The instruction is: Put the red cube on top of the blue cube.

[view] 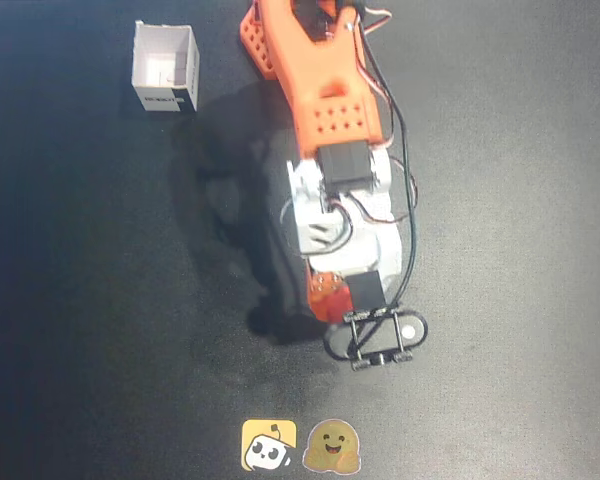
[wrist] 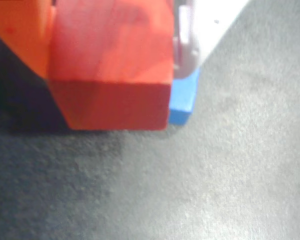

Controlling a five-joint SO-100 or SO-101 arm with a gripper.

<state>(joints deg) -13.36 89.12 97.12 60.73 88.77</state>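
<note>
In the wrist view the red cube [wrist: 112, 70] fills the upper left. It is clamped between the orange finger [wrist: 20, 35] and the white finger [wrist: 215, 25] of my gripper [wrist: 112, 50]. A corner of the blue cube [wrist: 184, 100] shows just behind the red cube's lower right edge, on the dark mat. I cannot tell whether the two cubes touch. In the overhead view the gripper [view: 330, 300] points toward the front of the table, with a bit of red [view: 325, 297] at its tip. The blue cube is hidden under the arm there.
A white open-topped box [view: 166, 67] stands at the back left. Two stickers [view: 269, 445] [view: 332, 447] lie at the front edge. The black camera mount [view: 376, 338] sits by the gripper. Dark mat lies all around.
</note>
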